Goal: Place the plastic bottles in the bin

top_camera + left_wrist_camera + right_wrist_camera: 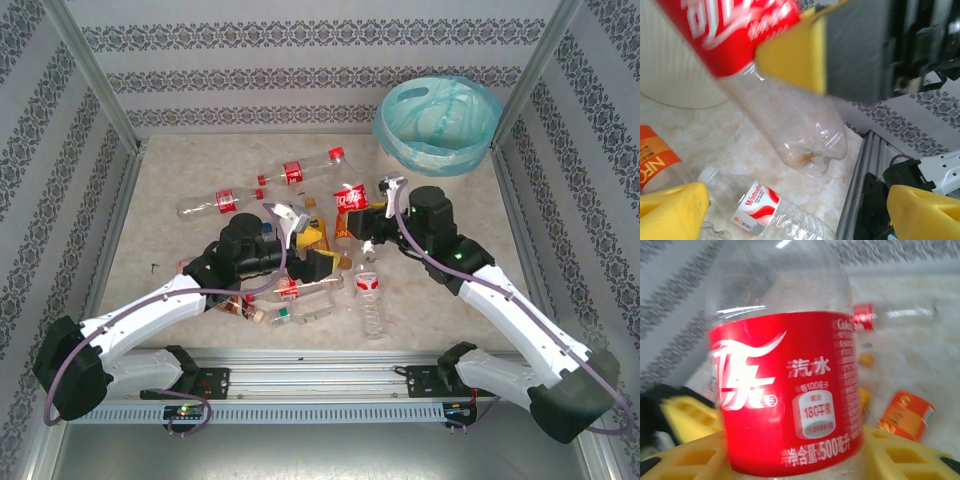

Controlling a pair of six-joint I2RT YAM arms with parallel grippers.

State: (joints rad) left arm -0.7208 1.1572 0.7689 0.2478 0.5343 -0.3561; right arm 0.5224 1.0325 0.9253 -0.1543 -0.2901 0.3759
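Closest to the arm bases, a heap of plastic bottles [295, 300] lies on the bench [160, 180], with a white-labelled one [372, 300] on its side just beside it. Above that heap sits my left gripper [320, 250], its yellow fingers spread wide apart with nothing between them.

A little further out, my right gripper [790, 455] is clamped on a red-labelled bottle [785, 400], with the pads on the lower part of the label. From the left wrist, the bottle hangs tilted with its base off the bench.

I judge the step in hand to be bringing this bottle to my open left gripper; the bin [392, 135] stands at the far right corner, beyond the right gripper. An empty bottle is light and slick, so I'd grip firmly without crushing it. Later I'd raise it well above the teal rim, then swing out until it is over the middle of the opening before letting go. I'd hold the other arm back from that path.

Two more bottles [260, 188] lie at the far left.
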